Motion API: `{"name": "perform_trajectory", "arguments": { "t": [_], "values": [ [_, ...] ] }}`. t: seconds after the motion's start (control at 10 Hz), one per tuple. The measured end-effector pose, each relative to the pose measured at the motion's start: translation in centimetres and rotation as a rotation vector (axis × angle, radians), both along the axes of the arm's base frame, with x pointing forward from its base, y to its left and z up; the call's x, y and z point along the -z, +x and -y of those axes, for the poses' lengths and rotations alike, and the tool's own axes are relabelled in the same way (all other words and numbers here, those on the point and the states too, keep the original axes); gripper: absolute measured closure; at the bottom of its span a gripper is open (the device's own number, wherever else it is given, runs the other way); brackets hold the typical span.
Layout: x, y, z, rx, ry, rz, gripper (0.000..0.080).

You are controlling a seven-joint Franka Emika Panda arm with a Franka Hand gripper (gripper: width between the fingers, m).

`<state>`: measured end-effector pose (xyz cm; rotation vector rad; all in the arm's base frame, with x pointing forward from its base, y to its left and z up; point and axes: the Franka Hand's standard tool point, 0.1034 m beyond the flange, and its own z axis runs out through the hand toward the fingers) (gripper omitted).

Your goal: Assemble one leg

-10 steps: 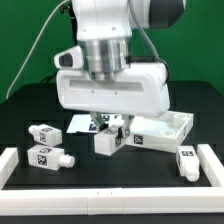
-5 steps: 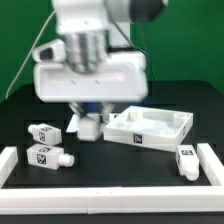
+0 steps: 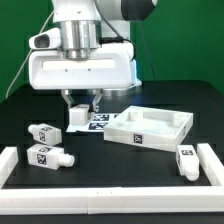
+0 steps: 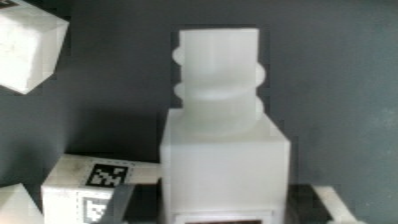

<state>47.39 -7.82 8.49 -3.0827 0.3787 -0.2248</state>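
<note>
The tool (image 3: 81, 108) is clenched on the leg (image 3: 78, 116), which hangs at the tool's 6 o'clock, over the black surface (image 3: 110, 165). In the wrist view the leg (image 4: 222, 150) fills the middle, with its blocky body nearer the camera and its narrower end pointing away. In the exterior view the marker board (image 3: 101, 119) lies just beside the leg at 3 o'clock and the panel (image 3: 150, 130) lies beyond at 4 o'clock. A second leg (image 3: 45, 133) and a third leg (image 3: 50, 157) lie at 7 o'clock
</note>
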Motion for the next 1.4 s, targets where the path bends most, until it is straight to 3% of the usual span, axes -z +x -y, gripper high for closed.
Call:
{"name": "perform_trajectory", "arguments": {
  "t": [0.1,0.2,0.4,0.5,0.9,1.1,1.3,1.4],
  "values": [
    [0.0,-0.1,0.0,0.000,0.000,-0.001,0.0518],
    [0.2,-1.5,0.3,-0.006,0.005,-0.011,0.0518],
    [2.3,-7.3,1.9,0.029,0.014,-0.057,0.0518],
    [3.1,-8.5,1.9,0.040,0.015,-0.078,0.0518],
    [3.1,-8.2,1.6,0.026,0.012,-0.073,0.0518],
    [4.7,-9.3,0.4,-0.107,-0.011,-0.091,0.0518],
    [6.3,-10.1,0.5,-0.199,-0.016,-0.125,0.0518],
    [6.2,-9.8,0.4,-0.192,-0.015,-0.120,0.0518]
  ]
}}
